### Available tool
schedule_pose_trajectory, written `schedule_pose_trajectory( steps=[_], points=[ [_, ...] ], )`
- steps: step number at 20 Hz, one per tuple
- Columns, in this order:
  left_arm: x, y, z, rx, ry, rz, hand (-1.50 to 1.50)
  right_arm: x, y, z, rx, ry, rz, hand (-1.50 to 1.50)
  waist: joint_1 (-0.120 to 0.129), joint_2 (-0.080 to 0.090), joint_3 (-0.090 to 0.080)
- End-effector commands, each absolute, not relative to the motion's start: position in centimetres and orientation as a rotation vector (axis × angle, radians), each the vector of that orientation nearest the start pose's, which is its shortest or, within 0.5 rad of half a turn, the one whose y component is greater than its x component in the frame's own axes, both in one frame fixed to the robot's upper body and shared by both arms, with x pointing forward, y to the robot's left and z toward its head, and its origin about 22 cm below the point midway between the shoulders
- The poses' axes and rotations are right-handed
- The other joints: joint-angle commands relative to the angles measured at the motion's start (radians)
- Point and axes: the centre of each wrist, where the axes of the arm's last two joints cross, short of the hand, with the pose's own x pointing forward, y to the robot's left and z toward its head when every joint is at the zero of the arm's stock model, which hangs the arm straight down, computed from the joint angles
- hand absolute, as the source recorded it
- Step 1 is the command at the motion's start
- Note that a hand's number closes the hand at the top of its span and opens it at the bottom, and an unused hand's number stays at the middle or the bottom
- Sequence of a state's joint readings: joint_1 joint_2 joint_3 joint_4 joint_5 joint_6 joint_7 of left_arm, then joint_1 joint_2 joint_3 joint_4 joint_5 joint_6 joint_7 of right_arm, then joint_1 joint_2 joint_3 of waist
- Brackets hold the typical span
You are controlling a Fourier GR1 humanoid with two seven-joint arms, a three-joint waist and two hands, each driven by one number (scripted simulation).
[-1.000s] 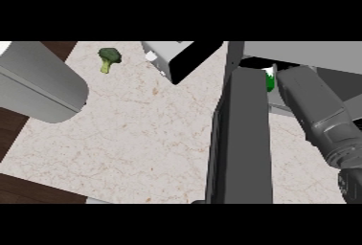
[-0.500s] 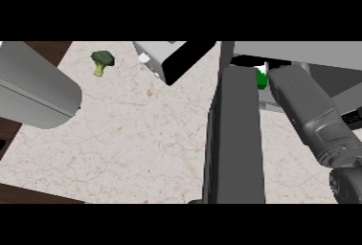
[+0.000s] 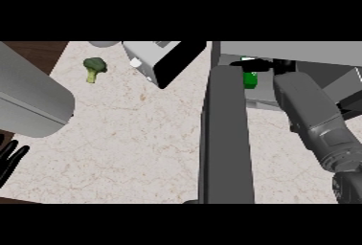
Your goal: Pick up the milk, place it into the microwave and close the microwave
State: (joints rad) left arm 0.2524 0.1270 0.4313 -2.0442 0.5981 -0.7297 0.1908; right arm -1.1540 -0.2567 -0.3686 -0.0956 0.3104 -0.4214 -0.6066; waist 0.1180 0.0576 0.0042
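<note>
The green milk carton [image 3: 249,80] stands inside the open microwave [image 3: 311,50] at the upper right. My right forearm reaches up from the lower right corner into the cavity. The black right hand [image 3: 271,64] lies over the carton's top, with fingers open. The microwave's dark grey door [image 3: 226,139] hangs open and runs down the middle of the view, left of that arm. Only the dark fingers of my left hand [image 3: 10,160] show, straight, at the left edge below the big grey object on the counter.
A broccoli floret [image 3: 94,68] lies on the marble counter [image 3: 127,143] at the upper left. A grey box with a black panel [image 3: 161,60] stands at the top centre, a small white thing [image 3: 136,62] beside it.
The right arm has drawn back a little to the right, leaving the milk in the microwave. The left hand has shifted, and its fingers now show at the left edge.
</note>
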Motion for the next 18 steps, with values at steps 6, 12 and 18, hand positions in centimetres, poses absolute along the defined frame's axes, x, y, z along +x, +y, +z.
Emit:
schedule_pose_trajectory(
  steps=[6, 12, 18],
  points=[
    [15.0, 32.9, 6.1, -0.522, -1.784, -0.293, -1.50, 43.6, -24.2, 3.0, -0.304, -1.863, 0.148, -1.50, -0.051, -0.027, -0.001],
    [16.2, 29.9, 4.8, -0.630, -1.677, -0.388, -1.50, 41.6, -24.8, -0.6, -0.038, -1.847, 0.111, -1.50, -0.083, -0.039, -0.002],
    [17.8, 29.5, 3.2, -0.633, -1.659, -0.464, -1.50, 38.9, -21.3, -5.1, 0.160, -1.791, -0.001, -1.50, -0.109, -0.054, -0.004]
  ],
)
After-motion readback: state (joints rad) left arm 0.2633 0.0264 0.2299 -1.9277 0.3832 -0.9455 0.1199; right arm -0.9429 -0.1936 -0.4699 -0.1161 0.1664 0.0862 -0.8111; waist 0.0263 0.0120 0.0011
